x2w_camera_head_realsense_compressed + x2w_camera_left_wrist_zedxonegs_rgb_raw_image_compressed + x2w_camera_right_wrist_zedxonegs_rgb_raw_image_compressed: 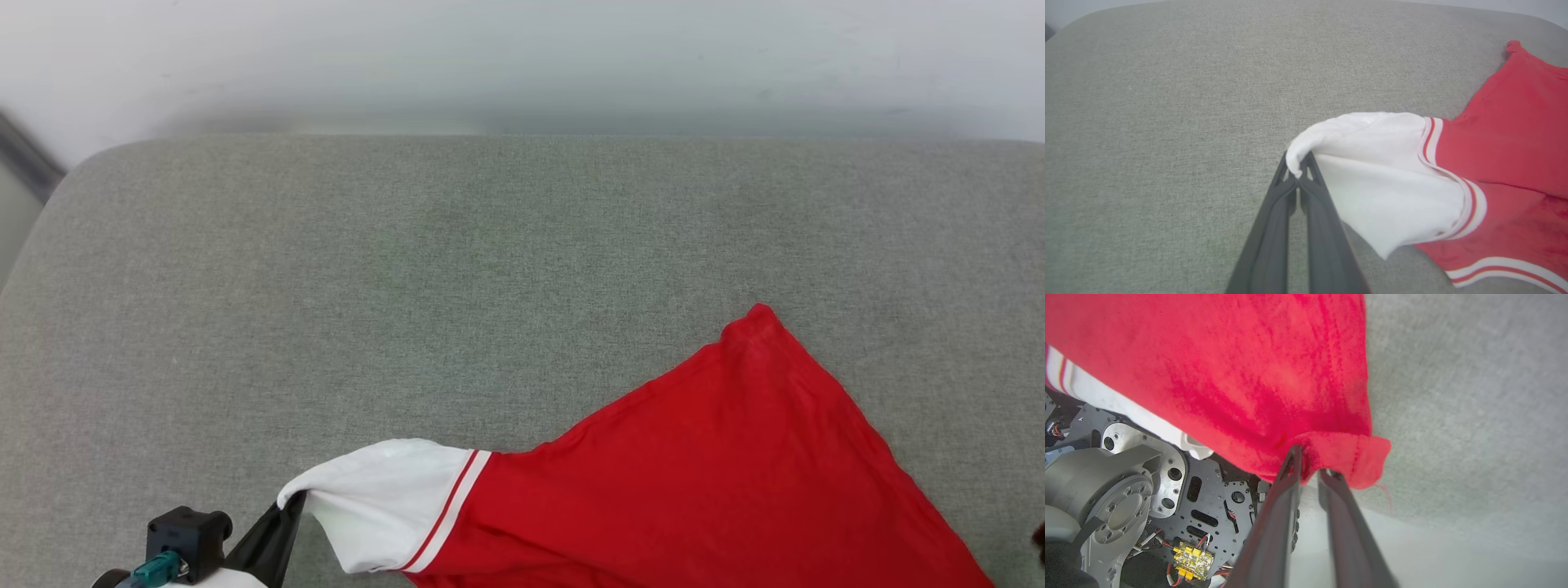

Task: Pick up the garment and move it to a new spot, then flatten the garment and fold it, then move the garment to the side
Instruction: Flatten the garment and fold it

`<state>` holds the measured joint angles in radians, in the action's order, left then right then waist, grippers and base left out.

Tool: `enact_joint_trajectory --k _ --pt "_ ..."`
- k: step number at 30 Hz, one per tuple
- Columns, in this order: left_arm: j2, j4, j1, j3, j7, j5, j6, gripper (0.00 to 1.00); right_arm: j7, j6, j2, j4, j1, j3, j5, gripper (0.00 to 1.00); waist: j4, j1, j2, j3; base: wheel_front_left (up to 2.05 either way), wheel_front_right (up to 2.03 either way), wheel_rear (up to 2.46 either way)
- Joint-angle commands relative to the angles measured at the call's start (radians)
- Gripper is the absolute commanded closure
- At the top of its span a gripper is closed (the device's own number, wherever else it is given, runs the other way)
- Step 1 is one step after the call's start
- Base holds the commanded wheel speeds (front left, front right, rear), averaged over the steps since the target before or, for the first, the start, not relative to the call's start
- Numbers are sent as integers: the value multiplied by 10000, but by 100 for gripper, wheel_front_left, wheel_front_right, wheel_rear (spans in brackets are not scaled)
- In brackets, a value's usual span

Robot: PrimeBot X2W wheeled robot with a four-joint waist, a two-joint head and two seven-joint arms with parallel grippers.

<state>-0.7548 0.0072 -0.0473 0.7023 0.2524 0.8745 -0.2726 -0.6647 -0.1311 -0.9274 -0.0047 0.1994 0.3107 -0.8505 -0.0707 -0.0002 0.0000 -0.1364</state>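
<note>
**Item: one red garment, held at two points**

- Garment (735,474): red jersey cloth with a white sleeve (384,498) edged in red-and-white stripe trim. It is spread slantwise over the near right part of the grey upholstered surface (408,261), with one red corner pointing away from me. Its plain red side faces up. The near part runs off the bottom of the head view.
- Left pincer (1298,171): fingers pressed together, clamped on the folded outer edge of the white sleeve. The sleeve is drawn out to my left and bunches over the fingertips. From the head, this pincer (282,523) sits at the lower left, just over the grey surface.
- Right pincer (1310,465): fingers close together with a thin gap between them, and a rolled red hem corner is caught at the tips. The cloth hangs from there, above my metal base (1126,490) and its yellow connector (1192,561).
- Background: a pale wall (522,57) stands behind the grey surface.
</note>
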Motion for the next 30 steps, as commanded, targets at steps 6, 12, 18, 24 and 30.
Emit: enact_joint_trajectory --k 6,12,18,24,30 --pt "31 40 -175 26 -6 -67 38 100 -149 7 -479 -1481 -1468 -1057 239 0 -86 2 0 15 0 0 0" --pt "130 9 -500 81 -29 -223 95 100 -1000 7 -789 -2244 -3866 -860 425 0 -392 2 0 -440 0 0 0" --pt "299 -7 -938 77 3 -429 175 100 -2538 7 -190 -1540 -6727 731 669 0 -676 2 0 -1098 0 0 0" --pt "475 -59 -1373 66 37 -646 247 100 -3377 7 1014 168 -8967 2201 1200 0 -966 2 0 -1728 0 0 0" --pt "573 -177 -1639 -50 59 -797 212 100 -3090 7 1943 1569 -10066 3375 1554 0 -1085 2 0 -2342 0 0 0"
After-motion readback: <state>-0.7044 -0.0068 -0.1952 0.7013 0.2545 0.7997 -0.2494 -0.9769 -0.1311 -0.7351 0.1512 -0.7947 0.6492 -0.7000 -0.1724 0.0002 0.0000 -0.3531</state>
